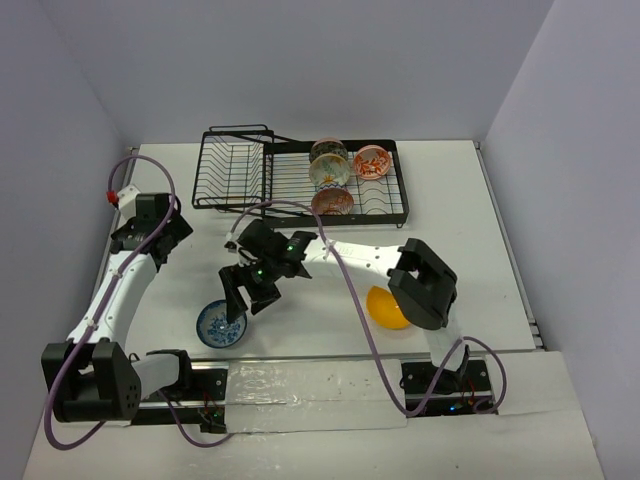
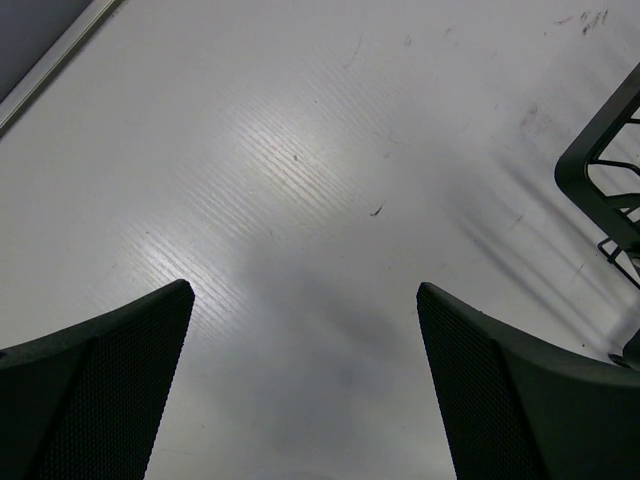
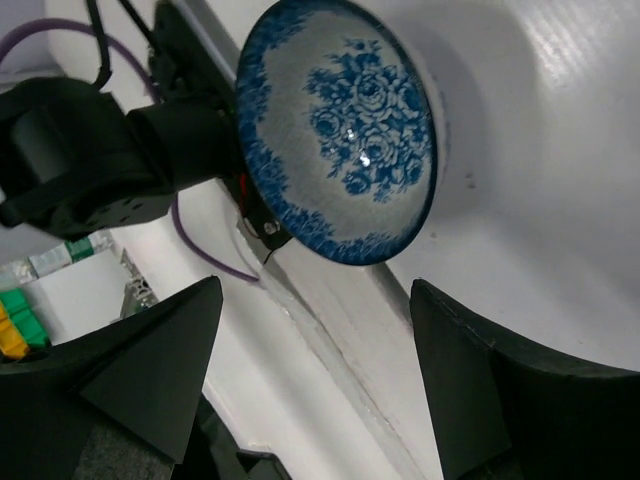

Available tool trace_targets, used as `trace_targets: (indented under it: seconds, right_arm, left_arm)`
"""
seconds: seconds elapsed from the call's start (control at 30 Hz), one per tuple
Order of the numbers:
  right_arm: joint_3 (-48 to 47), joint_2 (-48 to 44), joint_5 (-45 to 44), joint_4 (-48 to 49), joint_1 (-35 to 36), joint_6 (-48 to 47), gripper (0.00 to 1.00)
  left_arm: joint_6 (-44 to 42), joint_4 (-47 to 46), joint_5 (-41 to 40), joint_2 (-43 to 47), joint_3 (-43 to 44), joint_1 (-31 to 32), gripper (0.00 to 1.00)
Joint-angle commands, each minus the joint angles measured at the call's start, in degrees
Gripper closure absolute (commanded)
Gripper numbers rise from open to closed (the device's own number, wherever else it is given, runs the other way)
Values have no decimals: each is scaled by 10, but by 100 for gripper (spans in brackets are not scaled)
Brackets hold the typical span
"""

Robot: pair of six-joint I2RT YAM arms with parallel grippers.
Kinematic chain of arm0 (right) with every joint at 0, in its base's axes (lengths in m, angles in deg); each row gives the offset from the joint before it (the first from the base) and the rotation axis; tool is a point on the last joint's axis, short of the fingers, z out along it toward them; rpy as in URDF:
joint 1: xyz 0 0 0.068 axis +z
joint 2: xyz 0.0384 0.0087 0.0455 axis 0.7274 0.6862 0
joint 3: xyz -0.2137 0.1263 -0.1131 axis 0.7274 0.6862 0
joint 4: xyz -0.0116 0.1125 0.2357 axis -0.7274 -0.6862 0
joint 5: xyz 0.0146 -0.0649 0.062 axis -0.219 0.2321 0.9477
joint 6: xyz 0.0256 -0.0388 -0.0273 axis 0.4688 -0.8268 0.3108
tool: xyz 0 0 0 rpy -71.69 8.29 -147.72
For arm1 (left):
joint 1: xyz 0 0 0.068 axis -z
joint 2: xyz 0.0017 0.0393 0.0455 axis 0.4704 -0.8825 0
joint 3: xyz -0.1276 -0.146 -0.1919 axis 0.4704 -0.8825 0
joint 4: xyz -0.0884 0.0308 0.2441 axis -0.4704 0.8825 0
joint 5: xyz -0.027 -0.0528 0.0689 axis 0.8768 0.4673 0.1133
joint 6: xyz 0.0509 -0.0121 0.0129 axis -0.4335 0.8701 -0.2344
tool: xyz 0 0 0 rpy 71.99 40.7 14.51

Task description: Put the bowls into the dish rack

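A blue patterned bowl (image 1: 221,325) (image 3: 340,130) sits upright on the table near the front edge. My right gripper (image 1: 246,303) (image 3: 315,300) hovers just beside and above it, open, with nothing between its fingers. A plain orange-yellow bowl (image 1: 383,309) lies on the table, half hidden under the right arm's elbow. The black wire dish rack (image 1: 240,175) stands at the back, and several patterned bowls (image 1: 330,173) stand on edge in its right half. My left gripper (image 1: 160,232) (image 2: 305,330) is open over bare table, left of the rack.
The rack's corner (image 2: 600,170) shows at the right edge of the left wrist view. The left arm's base (image 3: 90,170) and a purple cable (image 3: 200,250) lie close in front of the blue bowl. Walls enclose the table on three sides.
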Motion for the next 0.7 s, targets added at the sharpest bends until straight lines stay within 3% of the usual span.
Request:
trace_targets:
  seconds: [0.0, 0.17, 0.33, 0.53, 0.67]
  right_arm:
    - [-65, 12, -43, -59, 0, -9, 17]
    - [-96, 35, -104, -103, 0, -25, 16]
    - [-74, 30, -134, -88, -2, -15, 17]
    - [-115, 86, -144, -104, -1, -9, 32]
    - [-133, 112, -136, -99, -1, -6, 35]
  left_arm:
    - [10, 4, -22, 3, 21, -2, 1]
    - [5, 4, -19, 1, 20, -2, 1]
    - [4, 5, -18, -1, 20, -1, 1]
    - [8, 5, -21, 0, 21, 1, 1]
    - [5, 2, -17, 1, 20, 1, 1]
